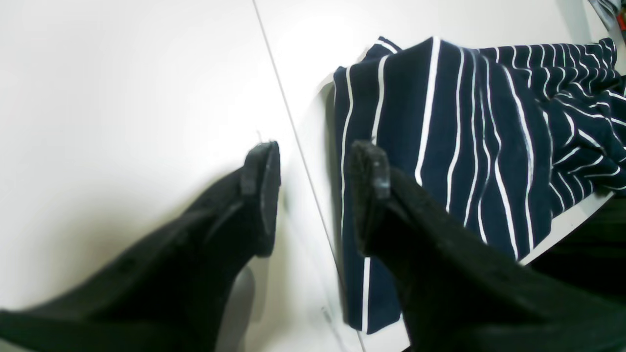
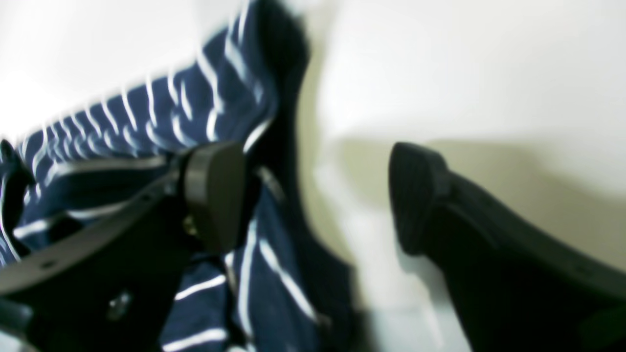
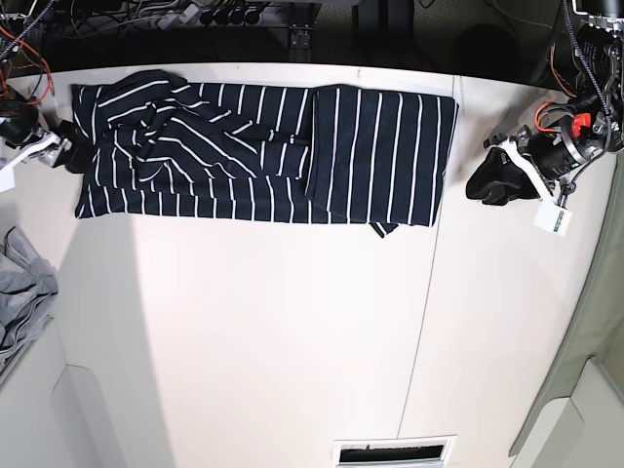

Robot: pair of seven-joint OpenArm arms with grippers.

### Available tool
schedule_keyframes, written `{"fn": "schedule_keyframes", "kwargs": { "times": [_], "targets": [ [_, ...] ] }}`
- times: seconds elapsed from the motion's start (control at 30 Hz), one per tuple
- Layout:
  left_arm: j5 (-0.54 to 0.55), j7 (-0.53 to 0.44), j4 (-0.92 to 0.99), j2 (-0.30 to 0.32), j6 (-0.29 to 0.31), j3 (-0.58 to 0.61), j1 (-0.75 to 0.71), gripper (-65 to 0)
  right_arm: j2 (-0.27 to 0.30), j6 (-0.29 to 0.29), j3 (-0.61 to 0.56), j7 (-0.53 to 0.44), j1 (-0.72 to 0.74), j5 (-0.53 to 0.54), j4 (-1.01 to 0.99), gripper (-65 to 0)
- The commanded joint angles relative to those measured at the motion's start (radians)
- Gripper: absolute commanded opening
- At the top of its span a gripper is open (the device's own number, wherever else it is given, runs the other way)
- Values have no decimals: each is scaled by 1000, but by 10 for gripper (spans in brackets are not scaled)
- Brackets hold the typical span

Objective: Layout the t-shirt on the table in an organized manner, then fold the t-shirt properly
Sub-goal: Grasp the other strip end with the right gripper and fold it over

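Jaws spread on both arms, gripping nothing.
Left gripper (image 1: 313,195) just off the t-shirt (image 3: 263,151) edge; right gripper (image 2: 318,195) straddling its other end. Spread along the far counter (image 3: 292,331) edge, part folded. Probably light, limp, slip-prone: best pinched at corners or hem.

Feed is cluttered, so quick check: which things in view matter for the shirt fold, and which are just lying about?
Job:
t-shirt
table
left gripper
right gripper

Lying about:
grey cloth
cables
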State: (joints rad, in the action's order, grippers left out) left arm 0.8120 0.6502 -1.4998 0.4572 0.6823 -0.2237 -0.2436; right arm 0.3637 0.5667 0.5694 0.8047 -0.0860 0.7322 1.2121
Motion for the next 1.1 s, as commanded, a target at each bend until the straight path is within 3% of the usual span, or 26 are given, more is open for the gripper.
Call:
{"fn": "schedule_keyframes", "kwargs": {
  "times": [0.0,0.17,0.3,0.37,0.43,0.53,0.8,1.07],
  "targets": [
    [18,-18,-18,17,16,-6,8,-388,19,10,-18,-19,8,17,1,-201],
    [18,-18,-18,17,16,-6,8,-388,-11,9,-110,-27,9,17,-9,-201],
    [18,-18,-18,17,16,-6,8,-388,-50,10,-119,-26,8,17,-9,-201],
    [18,-18,-18,17,16,-6,8,-388,-64,10,-119,-26,8,17,-8,-235],
    [18,-18,-18,17,16,-6,8,-388,-72,9,-119,-27,9,17,-8,-370],
    [18,-18,-18,17,16,-6,8,-388,-72,10,-119,-31,10,17,-7,-650],
    [12,-14,-18,47,16,-10,10,-388,-72,9,-11,-34,21,16,82,-650],
    [-3,6,-18,20,-2,8,-42,-388,-48,10,35,95,30,113,285,-650]
  ]
}}
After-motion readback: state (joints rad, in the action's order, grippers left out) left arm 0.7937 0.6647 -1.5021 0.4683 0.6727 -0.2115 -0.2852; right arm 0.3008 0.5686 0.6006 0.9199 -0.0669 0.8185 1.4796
